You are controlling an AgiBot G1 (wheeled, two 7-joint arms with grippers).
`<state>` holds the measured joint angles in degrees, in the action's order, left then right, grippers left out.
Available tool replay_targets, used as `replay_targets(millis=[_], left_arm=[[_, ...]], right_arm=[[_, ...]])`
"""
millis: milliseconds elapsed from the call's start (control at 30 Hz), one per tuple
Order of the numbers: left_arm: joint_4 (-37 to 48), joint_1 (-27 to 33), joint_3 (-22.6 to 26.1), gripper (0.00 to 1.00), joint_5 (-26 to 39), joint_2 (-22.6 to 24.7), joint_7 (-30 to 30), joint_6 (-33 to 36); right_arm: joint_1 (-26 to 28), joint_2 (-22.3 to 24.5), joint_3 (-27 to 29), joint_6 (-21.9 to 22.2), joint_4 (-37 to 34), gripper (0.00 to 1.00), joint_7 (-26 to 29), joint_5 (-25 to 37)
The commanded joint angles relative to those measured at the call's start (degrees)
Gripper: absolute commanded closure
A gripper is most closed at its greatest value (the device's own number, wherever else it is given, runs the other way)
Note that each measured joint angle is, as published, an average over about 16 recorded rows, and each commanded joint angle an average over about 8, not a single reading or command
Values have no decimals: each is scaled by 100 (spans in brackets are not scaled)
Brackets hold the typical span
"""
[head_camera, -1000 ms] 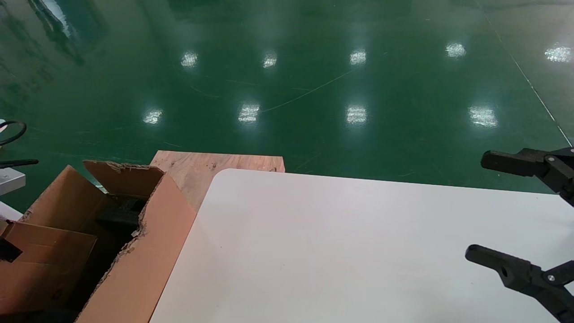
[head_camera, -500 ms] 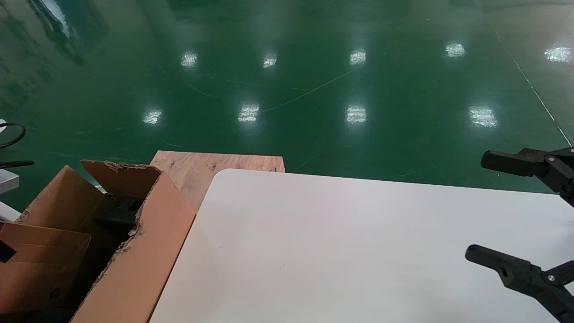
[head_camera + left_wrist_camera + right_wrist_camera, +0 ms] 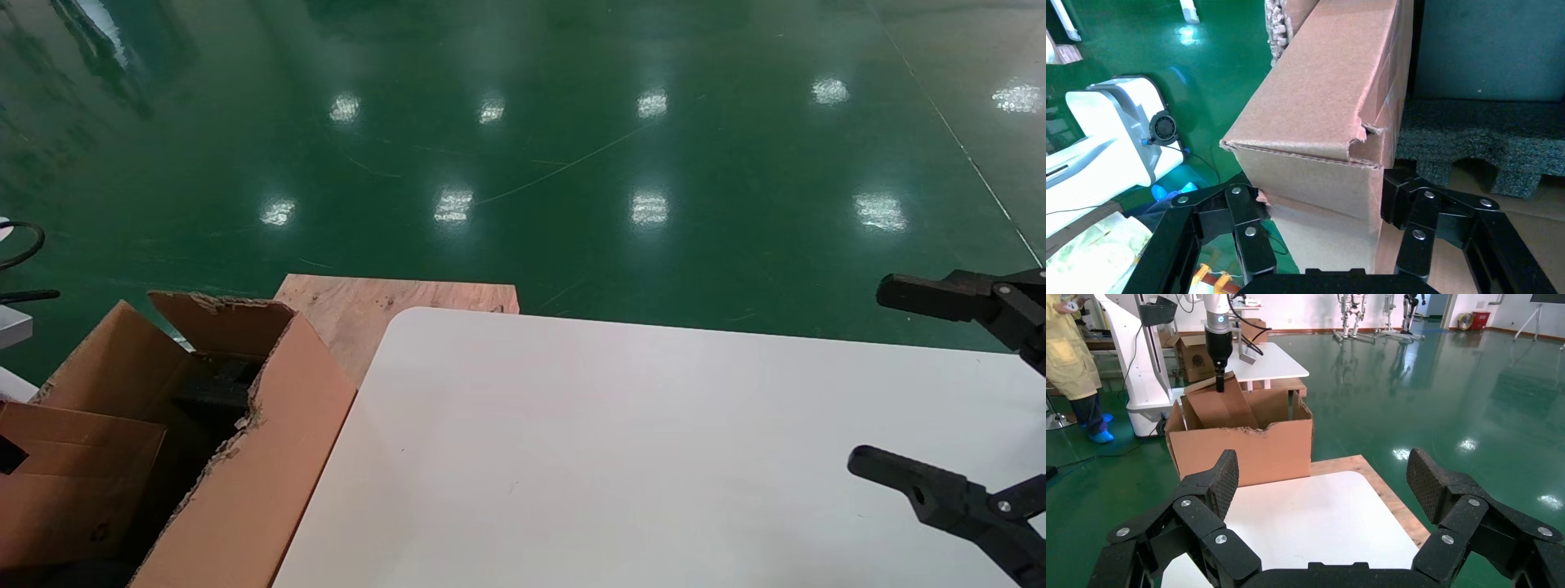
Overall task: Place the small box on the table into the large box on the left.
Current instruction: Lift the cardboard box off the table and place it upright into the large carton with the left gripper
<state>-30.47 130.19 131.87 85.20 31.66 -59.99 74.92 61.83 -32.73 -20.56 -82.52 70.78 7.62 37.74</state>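
The small box (image 3: 73, 490) is a plain brown carton, tilted inside the large box (image 3: 270, 457), a ragged-edged carton left of the table (image 3: 613, 449). My left gripper (image 3: 1322, 199) is shut on the small box (image 3: 1321, 122), one finger against each side. In the right wrist view the left gripper (image 3: 1219, 380) reaches down from above onto the small box (image 3: 1223, 407), which sits within the large box (image 3: 1242, 456). My right gripper (image 3: 873, 376) hangs open over the table's right end with nothing between its fingers; the table (image 3: 1309, 520) shows beneath my right gripper (image 3: 1322, 471).
A pale wooden board (image 3: 359, 306) sticks out behind the table's rounded corner. Dark grey foam (image 3: 1474, 141) lies at the bottom of the large box. A white machine base (image 3: 1113, 141) stands on the green floor beside it. A person in yellow (image 3: 1070, 361) stands far off.
The small box and my left gripper have shifted slightly left inside the large box. The right arm has not moved.
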Motion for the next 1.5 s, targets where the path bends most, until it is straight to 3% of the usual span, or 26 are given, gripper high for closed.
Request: replay_targets(millis=[33, 1167, 1500], left_arm=[[-3, 2, 1, 0, 4, 0, 3, 0], [-35, 34, -3, 0, 10, 5, 31, -10], [-575, 549, -380, 0, -354, -79, 483, -263]], right_arm=[[0, 0, 0, 0, 0, 0, 0, 0], [0, 0, 0, 0, 0, 0, 0, 0], [0, 0, 0, 0, 0, 0, 0, 0]])
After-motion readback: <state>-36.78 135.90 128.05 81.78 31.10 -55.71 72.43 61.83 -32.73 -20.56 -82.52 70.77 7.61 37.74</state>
